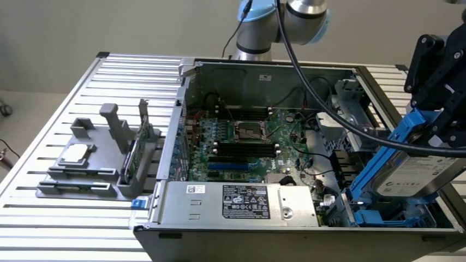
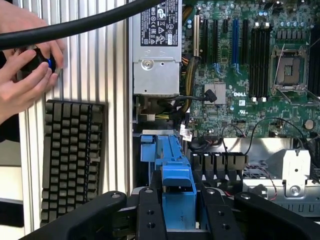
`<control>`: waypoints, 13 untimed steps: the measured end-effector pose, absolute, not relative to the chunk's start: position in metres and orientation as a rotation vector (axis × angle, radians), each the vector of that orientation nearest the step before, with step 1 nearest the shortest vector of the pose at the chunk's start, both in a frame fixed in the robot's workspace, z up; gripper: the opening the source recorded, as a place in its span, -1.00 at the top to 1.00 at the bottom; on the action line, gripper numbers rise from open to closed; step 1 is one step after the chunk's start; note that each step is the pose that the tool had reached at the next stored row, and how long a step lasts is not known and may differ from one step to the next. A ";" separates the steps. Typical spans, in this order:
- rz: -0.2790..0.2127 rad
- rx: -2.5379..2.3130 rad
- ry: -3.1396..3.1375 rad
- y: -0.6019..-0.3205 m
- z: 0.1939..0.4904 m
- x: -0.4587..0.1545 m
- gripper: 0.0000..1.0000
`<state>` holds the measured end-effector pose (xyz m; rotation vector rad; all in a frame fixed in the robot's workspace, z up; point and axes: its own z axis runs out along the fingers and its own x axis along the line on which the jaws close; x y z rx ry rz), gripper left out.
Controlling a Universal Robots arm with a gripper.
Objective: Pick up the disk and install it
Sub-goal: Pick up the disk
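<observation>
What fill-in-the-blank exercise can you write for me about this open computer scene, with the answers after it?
1. The gripper is shut on the disk, which is clipped in a ____ plastic bracket.
2. The disk hangs tilted over the exterior view's ____ end of the open computer case.
3. In the grey holder, the green circuit card stands ____.
4. Near a person's hands, a black ____ lies on the table.

Answers: blue; right; upright; keyboard
</observation>
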<state>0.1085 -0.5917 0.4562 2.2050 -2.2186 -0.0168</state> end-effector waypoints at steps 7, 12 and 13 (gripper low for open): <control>-0.017 2.207 -2.220 -0.592 0.451 0.109 0.35; -0.021 2.209 -2.222 -0.592 0.449 0.108 0.35; -0.022 2.210 -2.222 -0.592 0.448 0.109 0.35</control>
